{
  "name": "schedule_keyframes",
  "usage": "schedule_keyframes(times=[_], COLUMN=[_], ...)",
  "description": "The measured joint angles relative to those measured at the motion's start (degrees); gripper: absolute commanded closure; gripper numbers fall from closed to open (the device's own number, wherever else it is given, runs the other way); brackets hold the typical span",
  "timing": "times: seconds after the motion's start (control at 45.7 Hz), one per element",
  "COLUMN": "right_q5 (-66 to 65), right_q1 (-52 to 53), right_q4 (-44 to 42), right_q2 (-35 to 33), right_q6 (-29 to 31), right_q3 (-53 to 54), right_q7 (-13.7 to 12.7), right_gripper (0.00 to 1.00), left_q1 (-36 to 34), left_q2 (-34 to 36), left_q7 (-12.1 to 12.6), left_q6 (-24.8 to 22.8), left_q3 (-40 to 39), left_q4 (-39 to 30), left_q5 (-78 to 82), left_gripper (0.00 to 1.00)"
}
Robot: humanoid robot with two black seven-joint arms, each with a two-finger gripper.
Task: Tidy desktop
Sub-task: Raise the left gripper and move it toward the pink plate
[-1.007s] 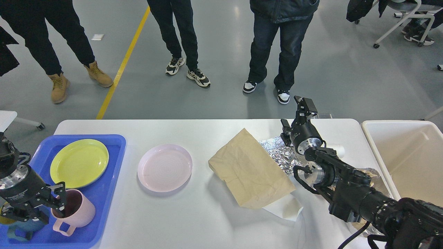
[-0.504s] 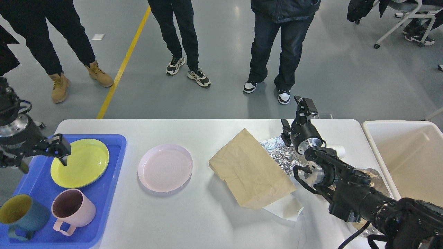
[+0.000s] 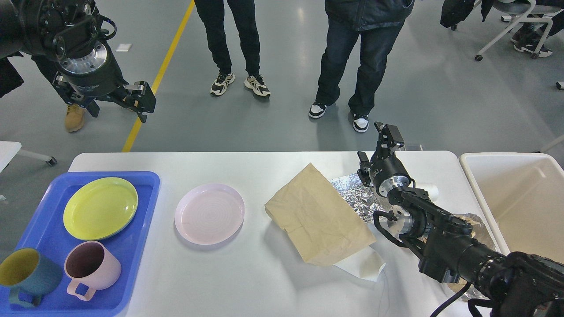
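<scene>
The white desktop [image 3: 246,273] holds a pale pink plate [image 3: 209,213], a brown paper bag [image 3: 317,215], crumpled foil [image 3: 359,193] and a white paper sheet [image 3: 363,264] under the bag's near corner. My left gripper [image 3: 118,105] is open and empty, raised high above the far left of the desktop. My right gripper [image 3: 376,147] is open and empty, hovering above the far edge of the desktop just past the foil. A small white cup [image 3: 431,190] lies behind my right arm, partly hidden.
A blue tray [image 3: 141,246] at the left holds a yellow-green plate [image 3: 100,208], a pink mug [image 3: 90,268] and a teal mug [image 3: 26,275]. A deep cream-white bin [image 3: 520,198] stands at the right. More crumpled wrap [image 3: 478,222] lies under my right arm. People stand beyond the table.
My left gripper has let go at the teal mug on the tray and risen up and away to the top left. The teal mug now shows. The right arm has not moved.
</scene>
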Motion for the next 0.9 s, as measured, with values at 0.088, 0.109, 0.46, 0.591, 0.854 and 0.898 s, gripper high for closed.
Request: schedule_keyframes(times=[0.088,0.109,0.46,0.591,0.854,0.898], right_q5=[0.0,0.0,0.0,0.0,0.0,0.0], right_q1=[0.0,0.0,0.0,0.0,0.0,0.0], right_q4=[0.0,0.0,0.0,0.0,0.0,0.0], right_q2=[0.0,0.0,0.0,0.0,0.0,0.0], right_q6=[0.0,0.0,0.0,0.0,0.0,0.0], right_q3=[0.0,0.0,0.0,0.0,0.0,0.0], right_q7=[0.0,0.0,0.0,0.0,0.0,0.0], right_gripper=[0.0,0.0,0.0,0.0,0.0,0.0], left_q1=[0.5,0.8,13.6,19.1,26.6,27.7], left_q2=[-0.6,-0.7,-1.3,-1.7,-3.2,-3.6], left_q7=[0.0,0.0,0.5,0.7,1.0,1.2], left_q6=[0.0,0.0,0.0,3.9,19.9,22.5], left_q3=[0.0,0.0,-3.6,-5.4,-9.7,-10.2], left_q4=[0.0,0.0,-0.1,0.1,0.3,0.3], left_q5=[0.0,0.0,-1.4,-1.7,-2.0,-2.1], left_gripper=[0.07,0.07,0.07,0.07,0.07,0.07])
